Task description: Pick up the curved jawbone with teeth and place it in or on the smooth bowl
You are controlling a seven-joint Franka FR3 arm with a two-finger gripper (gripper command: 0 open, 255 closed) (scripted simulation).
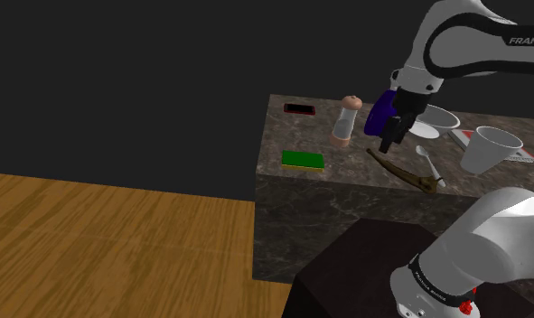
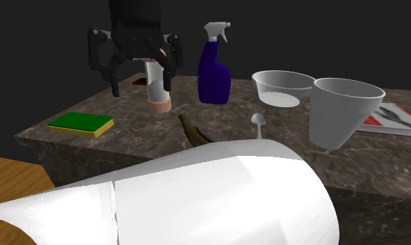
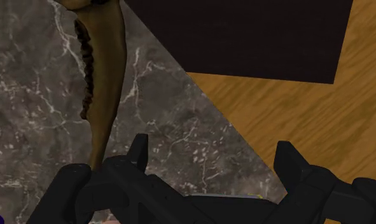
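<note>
Two fingers (image 3: pixel 139 153) of the tool (image 3: pixel 213 159) stand wide apart, gripping nothing, hovering over the marble surface (image 1: pixel 346 185). The jawbone (image 1: pixel 402 169), brown w/ a row of teeth, lies flat on the surface just ahead of the tool, close to the near edge. In the shoulder view, a grey spoon (image 1: pixel 430 165) sits just right of it, btwn jawbone and white cup (image 1: pixel 491 149), w/ the bowl (image 1: pixel 436 117) farther back. Blue spray bottle (image 1: pixel 376 116) right behind the tool, shaker (image 1: pixel 346 120) to its left, green sponge (image 1: pixel 303 161) nearer left, dark flat slab (image 1: pixel 299 108) far left.
</note>
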